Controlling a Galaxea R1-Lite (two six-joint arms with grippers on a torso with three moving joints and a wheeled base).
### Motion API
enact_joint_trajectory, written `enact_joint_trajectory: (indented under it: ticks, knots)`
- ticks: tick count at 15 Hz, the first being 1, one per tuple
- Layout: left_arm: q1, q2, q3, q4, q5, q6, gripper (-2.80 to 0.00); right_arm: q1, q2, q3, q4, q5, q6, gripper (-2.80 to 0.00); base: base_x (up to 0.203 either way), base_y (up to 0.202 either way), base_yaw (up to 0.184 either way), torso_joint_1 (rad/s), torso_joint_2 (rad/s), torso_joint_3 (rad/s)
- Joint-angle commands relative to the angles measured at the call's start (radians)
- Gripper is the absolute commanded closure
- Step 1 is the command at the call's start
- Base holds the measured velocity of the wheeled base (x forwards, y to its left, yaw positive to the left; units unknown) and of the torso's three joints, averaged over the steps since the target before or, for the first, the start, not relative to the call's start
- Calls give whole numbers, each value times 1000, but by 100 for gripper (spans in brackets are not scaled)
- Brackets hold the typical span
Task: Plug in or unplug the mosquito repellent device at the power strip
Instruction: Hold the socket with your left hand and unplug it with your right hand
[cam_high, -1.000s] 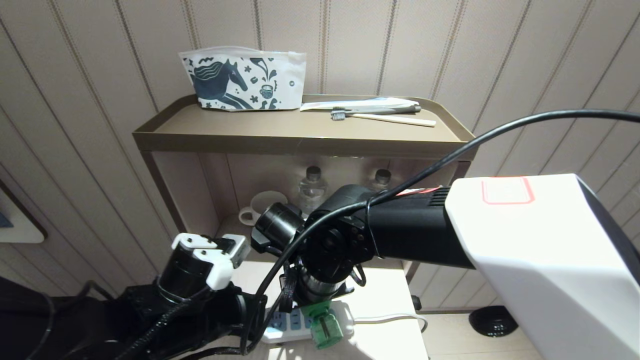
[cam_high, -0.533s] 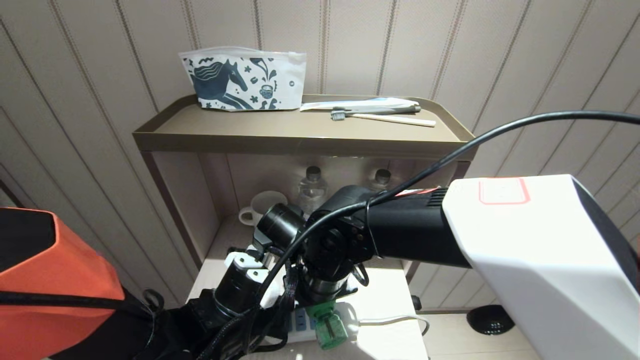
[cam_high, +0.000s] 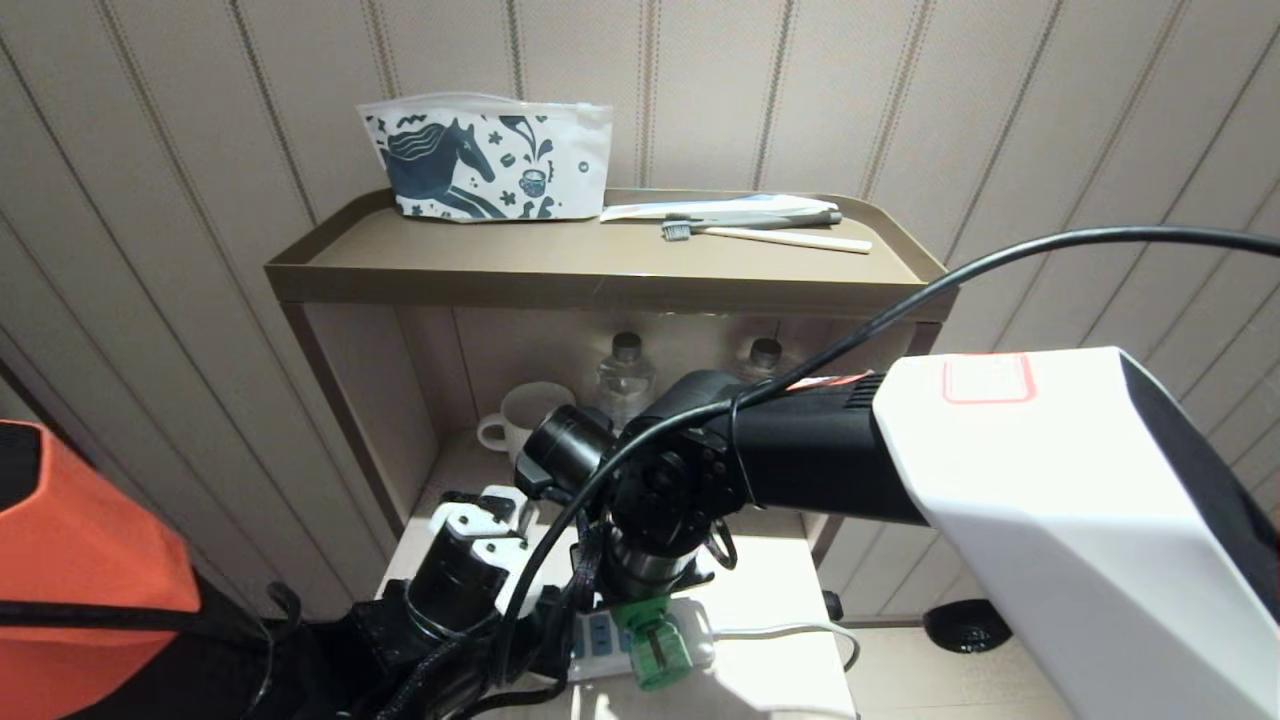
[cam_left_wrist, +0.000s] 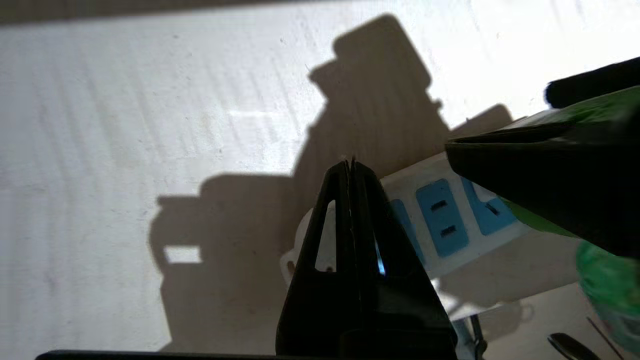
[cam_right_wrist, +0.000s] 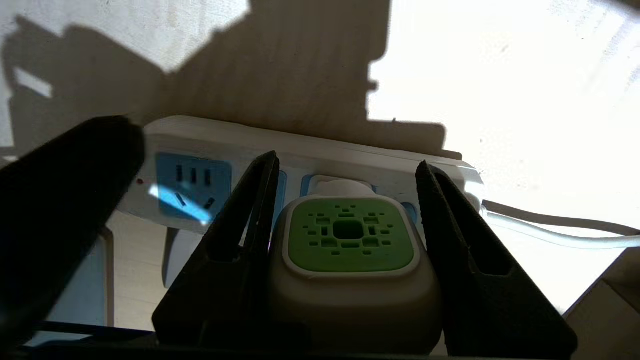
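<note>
Bedside shelf unit, tan, against the panelled wall; pouch w/ horse print at 11 o'clock on its top tray, toothbrush at 1 o'clock. Lower white table carries the work.

Right arm reaches in from 3 o'clock, wrist pointing down. Right gripper straddles the mosquito repellent device: one finger each side of the white head, both apparently against it, i.e. grasping the device, green vent patch facing the wrist cam. Likely gripped by the flat sides so it can be pushed or pulled straight along the plug axis.

Power strip lies flat on the table near the 6 o'clock edge, cord trailing toward 3 o'clock. Device sits at the strip, approx. mid-row; prongs hidden, so seated vs. free: can't tell.

Left gripper clenched, fingertips together, empty, hovering over the strip's 9 o'clock end; probably placed to pin the strip so it won't lift w/ the plug.
</note>
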Motion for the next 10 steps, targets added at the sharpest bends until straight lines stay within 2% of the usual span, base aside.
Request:
enact_joint_trajectory:
  ticks: [1,6,10]
  knots:
    - [14,-115,23,-1,4,-2,0,-4,2,1,6,-2,3,0,0,0,0,0,0,0]
    - [-12,-112,109,-4,-4,-11,0,-4,2,1,4,-3,3,0,0,0,0,0,0,0]
    - [-36,-90,117,-5,-12,-14,0,-5,3,0,-6,-3,3,0,0,0,0,0,0,0]
